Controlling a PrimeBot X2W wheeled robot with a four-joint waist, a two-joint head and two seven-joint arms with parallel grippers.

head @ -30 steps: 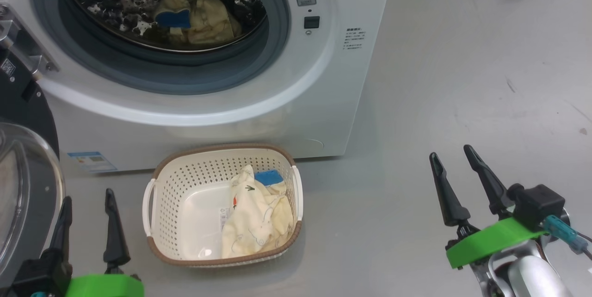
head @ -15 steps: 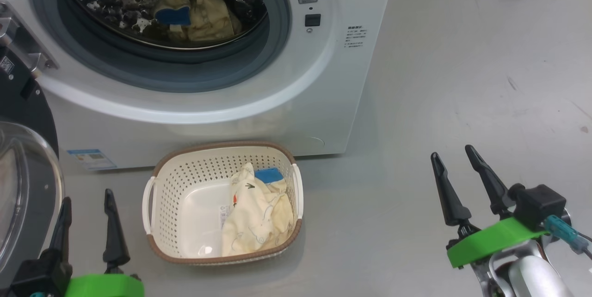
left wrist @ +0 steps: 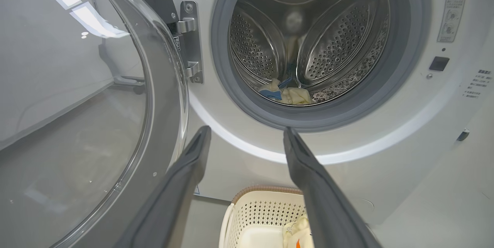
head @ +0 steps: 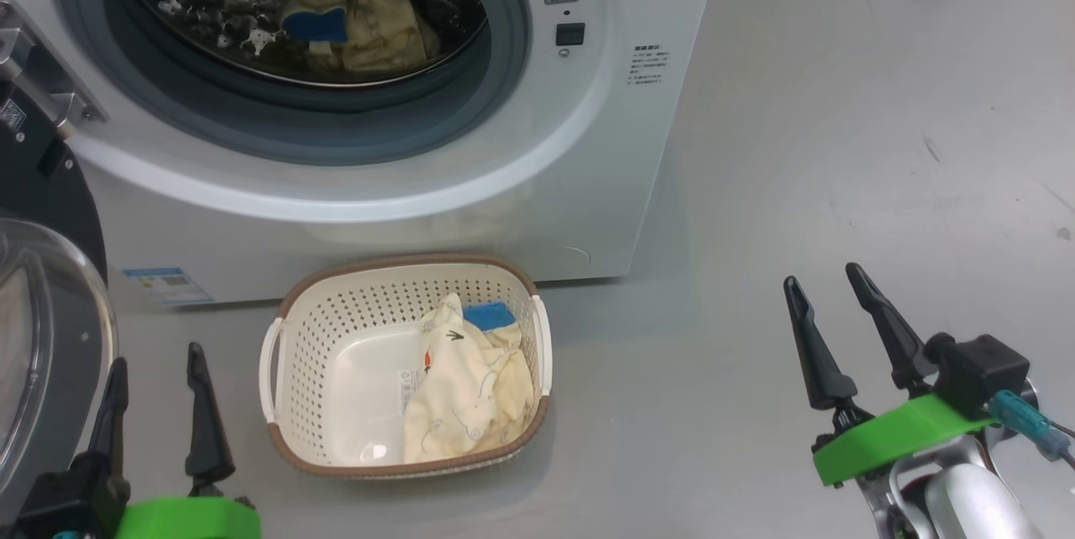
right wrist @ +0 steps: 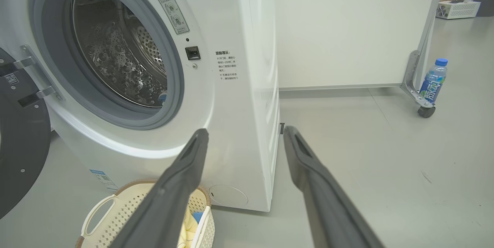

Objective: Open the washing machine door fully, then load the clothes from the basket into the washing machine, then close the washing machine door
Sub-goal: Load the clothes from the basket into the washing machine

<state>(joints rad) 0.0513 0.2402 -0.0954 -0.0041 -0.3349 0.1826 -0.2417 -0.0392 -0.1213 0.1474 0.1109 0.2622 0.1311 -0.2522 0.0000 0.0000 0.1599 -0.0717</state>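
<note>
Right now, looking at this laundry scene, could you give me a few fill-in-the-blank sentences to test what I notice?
1. The washing machine door stands ____.
2. A cream-yellow garment lies in the ____ in front of the washing machine.
3. Other clothes lie inside the steel ____.
4. The left gripper and the right gripper each hold ____.
Missing words: open; basket; drum; nothing.

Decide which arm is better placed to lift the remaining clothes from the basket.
Probably left: the left gripper sits beside the basket, and its wrist view faces the clothes; the right gripper stands farther off, aimed past the washing machine.
</note>
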